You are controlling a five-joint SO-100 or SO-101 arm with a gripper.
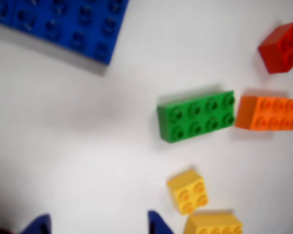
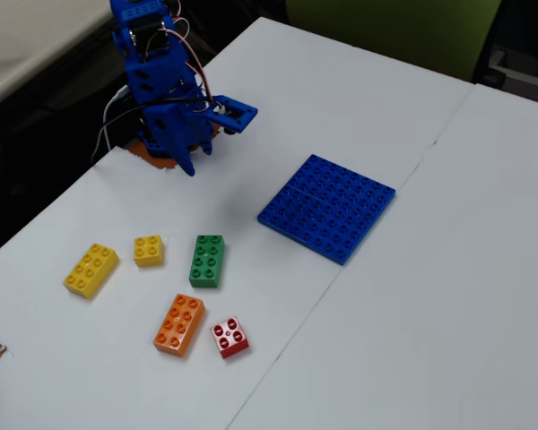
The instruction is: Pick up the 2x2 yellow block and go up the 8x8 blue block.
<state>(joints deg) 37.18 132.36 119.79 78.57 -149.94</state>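
The 2x2 yellow block (image 1: 188,191) lies on the white table at the lower right of the wrist view, just right of my right fingertip. In the fixed view the 2x2 yellow block (image 2: 149,250) sits between a longer yellow brick and a green brick. The 8x8 blue block (image 2: 327,206) lies flat at mid table; the wrist view shows its corner (image 1: 63,24) at the top left. My gripper (image 1: 98,226) is open and empty, with both blue tips wide apart at the bottom edge. In the fixed view my gripper (image 2: 211,143) hangs above the table near the arm's base, far from the bricks.
A green 2x4 brick (image 1: 196,116) (image 2: 207,260), an orange 2x4 brick (image 1: 268,113) (image 2: 179,323), a red 2x2 brick (image 1: 283,47) (image 2: 230,337) and a yellow 2x4 brick (image 1: 214,224) (image 2: 91,269) lie close around the small yellow block. A seam between two tabletops (image 2: 377,224) runs just right of the baseplate.
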